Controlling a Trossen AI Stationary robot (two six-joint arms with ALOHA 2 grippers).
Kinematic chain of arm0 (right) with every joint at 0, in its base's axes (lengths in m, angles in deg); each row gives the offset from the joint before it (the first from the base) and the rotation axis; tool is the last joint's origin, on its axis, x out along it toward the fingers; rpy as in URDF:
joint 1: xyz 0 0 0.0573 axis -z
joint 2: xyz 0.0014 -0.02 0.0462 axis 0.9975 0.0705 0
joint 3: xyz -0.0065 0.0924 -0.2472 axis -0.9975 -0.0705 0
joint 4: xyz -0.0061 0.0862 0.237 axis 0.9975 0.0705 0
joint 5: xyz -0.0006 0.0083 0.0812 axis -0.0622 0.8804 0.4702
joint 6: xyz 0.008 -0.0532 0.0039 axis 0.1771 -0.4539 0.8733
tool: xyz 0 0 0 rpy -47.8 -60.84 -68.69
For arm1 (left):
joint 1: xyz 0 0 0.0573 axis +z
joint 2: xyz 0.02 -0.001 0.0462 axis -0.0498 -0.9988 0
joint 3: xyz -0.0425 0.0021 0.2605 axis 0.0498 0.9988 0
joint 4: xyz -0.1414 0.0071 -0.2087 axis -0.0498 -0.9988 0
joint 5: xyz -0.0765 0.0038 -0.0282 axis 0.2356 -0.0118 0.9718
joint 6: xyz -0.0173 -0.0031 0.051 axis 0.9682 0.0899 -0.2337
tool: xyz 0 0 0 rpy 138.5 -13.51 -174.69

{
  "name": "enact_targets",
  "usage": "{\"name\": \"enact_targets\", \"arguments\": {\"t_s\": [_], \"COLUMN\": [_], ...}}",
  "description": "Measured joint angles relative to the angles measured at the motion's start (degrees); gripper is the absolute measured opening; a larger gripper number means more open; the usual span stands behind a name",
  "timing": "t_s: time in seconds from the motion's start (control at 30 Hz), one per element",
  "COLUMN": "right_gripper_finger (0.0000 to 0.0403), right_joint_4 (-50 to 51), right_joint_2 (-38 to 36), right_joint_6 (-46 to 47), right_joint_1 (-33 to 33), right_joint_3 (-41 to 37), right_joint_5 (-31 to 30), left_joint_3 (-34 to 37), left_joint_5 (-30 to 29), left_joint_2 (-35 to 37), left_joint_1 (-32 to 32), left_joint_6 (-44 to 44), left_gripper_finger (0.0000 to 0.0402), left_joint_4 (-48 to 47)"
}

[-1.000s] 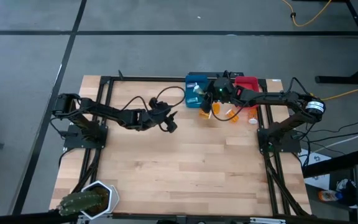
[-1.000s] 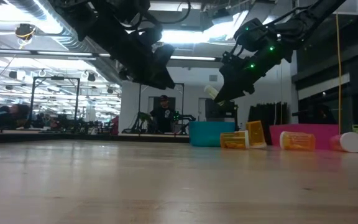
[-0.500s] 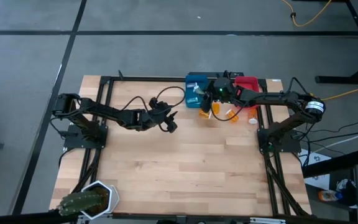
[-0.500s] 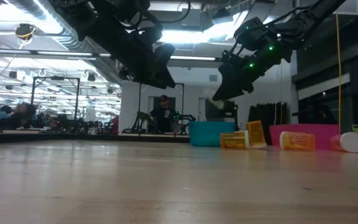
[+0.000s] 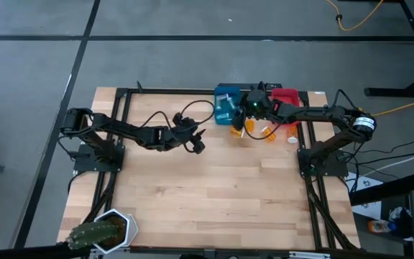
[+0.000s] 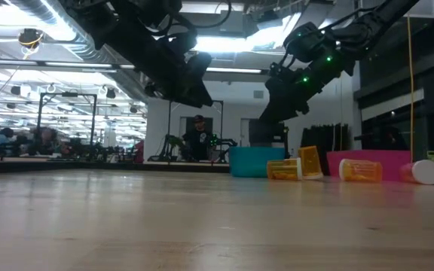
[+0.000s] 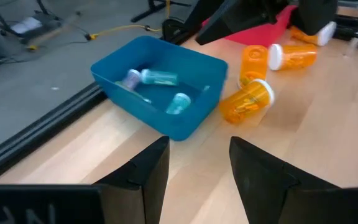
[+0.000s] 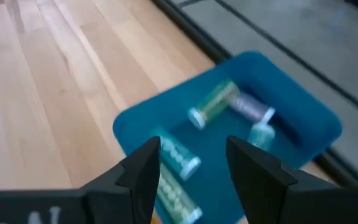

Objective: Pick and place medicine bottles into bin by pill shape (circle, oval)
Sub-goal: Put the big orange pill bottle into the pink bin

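A blue bin [image 8: 291, 118] holds several small medicine bottles, among them a green one [image 8: 213, 102], a purple one [image 8: 250, 107] and a teal one [image 8: 261, 134]. My right gripper [image 8: 192, 149] hangs open above this bin [image 5: 227, 104], nothing between its fingers. Several orange bottles [image 7: 248, 99] with white caps lie on their sides on the wood beside the blue bin; one [image 7: 253, 61] stands on its cap. A red bin [image 5: 286, 97] stands to the right of the blue one. My left gripper [image 7: 199, 155] waits open, raised over the table's middle [image 5: 196, 144].
Both bins stand at the table's far edge, against the dark frame rail [image 7: 36, 134]. Orange bottles [image 6: 285, 169] [image 6: 360, 171] lie in front of the bins in the low view. Bare wood [image 5: 214, 194] stretches across the near half. A potted plant [image 5: 99, 232] sits at the near left corner.
My right gripper, staying in place above the blue bin, has let go of a pale-capped bottle it held; the bottle has dropped out of the fingers and down into the bin.
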Motion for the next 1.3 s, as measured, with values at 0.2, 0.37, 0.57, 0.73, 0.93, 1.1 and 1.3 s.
{"name": "enact_targets", "arguments": {"t_s": [0.2, 0.37, 0.57, 0.73, 0.93, 1.1, 1.3], "right_gripper_finger": [0.0186, 0.0186, 0.0186, 0.0186, 0.0186, 0.0186, 0.0186], "right_joint_4": [5.7, 9.5, 14.7, 17.9, 20.1, 20.1, 19.6], "right_joint_2": [0.0, -0.1, -0.1, -0.1, -0.1, 1.1, 4.3], "right_joint_6": [2.1, 3.7, 3.7, 3.6, 2.4, 0.6, 0.6], "right_joint_1": [-1.0, -2.7, -5.8, -8.0, -8.7, -8.7, -8.7], "right_joint_3": [0.0, 0.0, 0.0, 0.0, 0.0, 0.0, 0.0], "right_joint_5": [0.0, 3.5, 6.5, 6.4, -3.0, -2.5, -2.6], "left_joint_3": [0.0, 0.0, 0.0, 0.0, 0.0, 0.0, 0.0], "left_joint_5": [8.3, 12.1, 12.2, 15.3, 16.6, 16.6, 16.6], "left_joint_2": [0.0, 0.0, 0.0, 0.0, 0.0, 0.0, 0.0], "left_joint_1": [0.0, 0.0, 0.0, 0.0, 0.0, 0.0, 0.0], "left_joint_6": [0.0, 0.0, -1.6, -2.8, -2.8, -2.8, -2.8], "left_gripper_finger": [0.0163, 0.0163, 0.0163, 0.0163, 0.0163, 0.0163, 0.0163], "left_joint_4": [0.0, 0.0, 0.0, 0.0, 0.0, 0.0, 0.0]}}
